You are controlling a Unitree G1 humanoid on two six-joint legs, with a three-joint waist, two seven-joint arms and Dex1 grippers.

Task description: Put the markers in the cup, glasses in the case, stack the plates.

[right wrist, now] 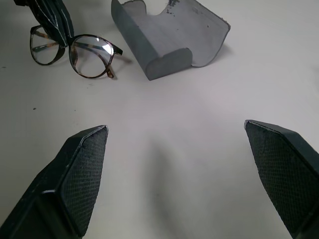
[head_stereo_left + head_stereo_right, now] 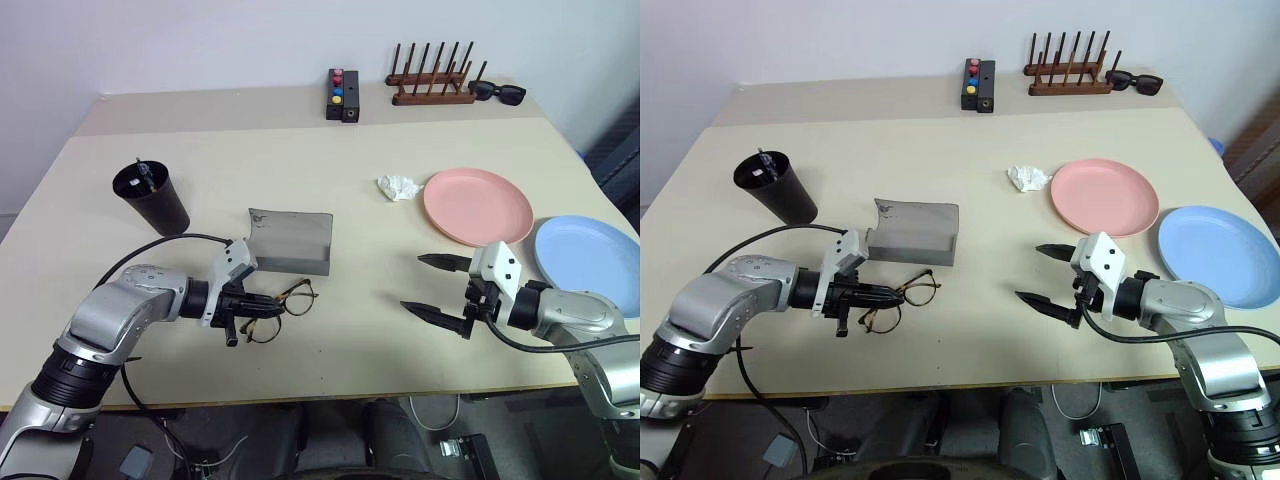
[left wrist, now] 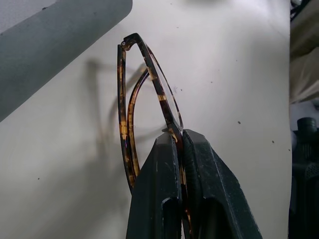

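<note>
since the glasses point(image 2: 283, 307) are lying on the desk point(image 2: 330, 170) just in front of the open case point(image 2: 290, 240), we are treating them as the thing in hand. our left gripper point(image 2: 258, 310) is pinching them, its jaws clamped together on the thin tortoise-patterned rim near one lens. we are judging the frame to be very light but springy and easily bent, with lenses that could scratch or smudge (so a hard squeeze is unwise). the rim edge near the bridge or hinge looks like the stiffest place to hold, and the narrow wire may slip or twist in the jaws when lifted. our right gripper point(image 2: 432, 286) is hovering over bare desk well apart from the glasses, its jaws spread wide on nothing, with the pink plate point(image 2: 477, 206) and blue plate point(image 2: 588, 258) beyond it. the cup point(image 2: 152, 197) is standing to the left of the case.
</note>
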